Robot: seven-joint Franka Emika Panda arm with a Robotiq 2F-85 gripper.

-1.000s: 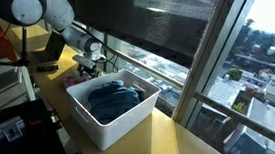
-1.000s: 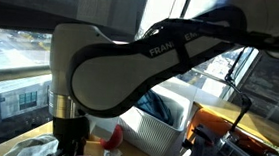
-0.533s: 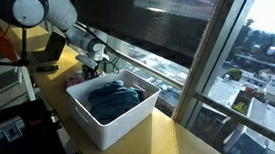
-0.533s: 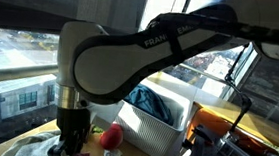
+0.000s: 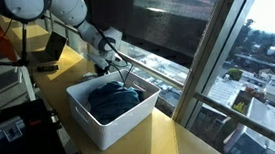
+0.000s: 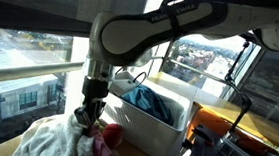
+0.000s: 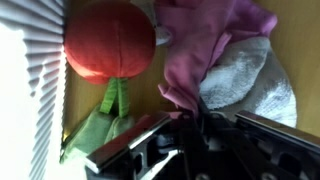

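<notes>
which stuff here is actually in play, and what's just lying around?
In play:
- end effector, shut on the pink cloth

Lying about:
- red plush toy
- white towel
- white bin
- blue clothes in the bin

My arm (image 6: 148, 34) is glossy white, rounded shells, dark joint rings, dark lettering along one link; gripper (image 6: 87, 112) black and blocky

On the bench (image 5: 179, 144), the bin (image 6: 163, 137) stands right of a heap of cloths (image 6: 46, 139) and has a bundle (image 6: 153, 101) in it. In the wrist view, a round toy (image 7: 110, 40) lies left of the cloth (image 7: 215, 40). That cloth lies over a towel (image 7: 255, 90), and the claw (image 7: 190, 140) meets its edge.
</notes>
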